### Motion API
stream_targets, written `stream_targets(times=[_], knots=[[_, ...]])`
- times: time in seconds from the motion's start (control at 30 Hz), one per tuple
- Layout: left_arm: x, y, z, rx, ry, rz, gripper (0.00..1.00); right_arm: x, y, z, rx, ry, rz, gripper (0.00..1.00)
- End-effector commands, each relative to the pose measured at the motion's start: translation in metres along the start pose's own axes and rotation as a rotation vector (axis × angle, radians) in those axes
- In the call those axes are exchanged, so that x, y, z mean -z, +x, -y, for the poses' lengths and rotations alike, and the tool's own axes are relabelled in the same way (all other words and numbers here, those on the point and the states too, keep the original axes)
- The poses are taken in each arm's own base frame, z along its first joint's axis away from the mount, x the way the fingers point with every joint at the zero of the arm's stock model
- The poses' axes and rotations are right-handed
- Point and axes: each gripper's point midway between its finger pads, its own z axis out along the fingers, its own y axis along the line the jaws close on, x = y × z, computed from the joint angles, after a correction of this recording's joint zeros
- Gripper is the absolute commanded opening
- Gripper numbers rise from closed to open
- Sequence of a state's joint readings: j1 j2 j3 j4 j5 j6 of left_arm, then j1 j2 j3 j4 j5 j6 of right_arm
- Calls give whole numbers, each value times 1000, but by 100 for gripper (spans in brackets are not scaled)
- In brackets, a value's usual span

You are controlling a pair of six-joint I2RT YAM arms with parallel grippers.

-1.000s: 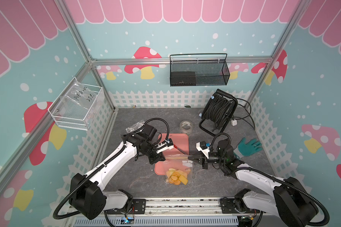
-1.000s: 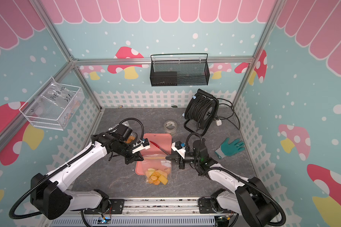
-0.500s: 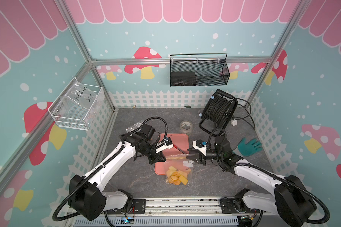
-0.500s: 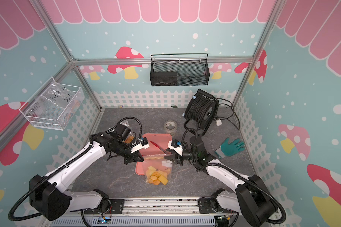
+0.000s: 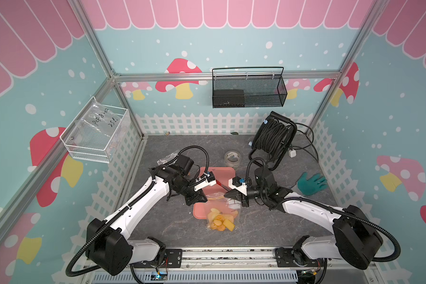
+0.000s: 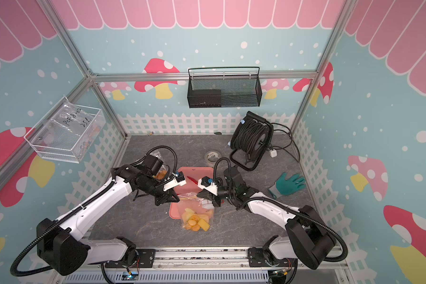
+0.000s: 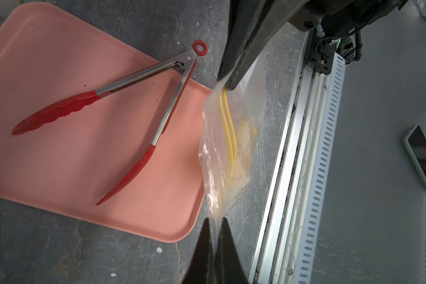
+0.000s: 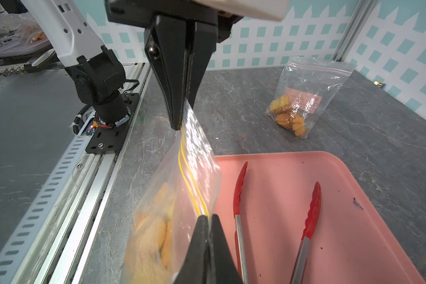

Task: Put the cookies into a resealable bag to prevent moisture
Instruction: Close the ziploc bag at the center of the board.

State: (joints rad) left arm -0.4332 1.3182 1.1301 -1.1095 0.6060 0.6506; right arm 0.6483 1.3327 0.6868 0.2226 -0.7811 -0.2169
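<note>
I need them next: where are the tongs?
In the left wrist view, the tongs lie open on the pink tray, mid-table, just beyond the clear bag.

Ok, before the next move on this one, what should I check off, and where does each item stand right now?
1. Cookies inside the resealable bag: ok, none loose on the tray.
2. Left gripper shut on one end of the bag's top: ok.
3. Right gripper shut on the other end: ok.
4. Zip strip pressed together along its length: not ok, its two yellow lines stand apart between the grippers.
5. Tongs apart from the bag: ok, they lie on the tray beside it.
</note>
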Motion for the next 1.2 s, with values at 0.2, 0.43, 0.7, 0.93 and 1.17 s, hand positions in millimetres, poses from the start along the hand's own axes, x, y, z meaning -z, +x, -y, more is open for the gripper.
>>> stream_targets(times=[0.2, 0.43, 0.7, 0.93, 1.17], knots=[[10, -7, -3, -16, -23, 21, 0, 26, 12, -1, -18, 97, -49, 12], [14, -7, -2, -15, -36, 26, 0, 36, 25, 0, -24, 130, -106, 11], [23, -3, -5, 8, -68, 36, 0, 45, 33, 3, -53, 147, -127, 2], [42, 0, -16, 56, -165, 16, 0, 46, 24, 2, -65, 144, -92, 10], [89, 10, -50, 205, -376, 30, 0, 48, -8, 24, -46, 224, -15, 41]])
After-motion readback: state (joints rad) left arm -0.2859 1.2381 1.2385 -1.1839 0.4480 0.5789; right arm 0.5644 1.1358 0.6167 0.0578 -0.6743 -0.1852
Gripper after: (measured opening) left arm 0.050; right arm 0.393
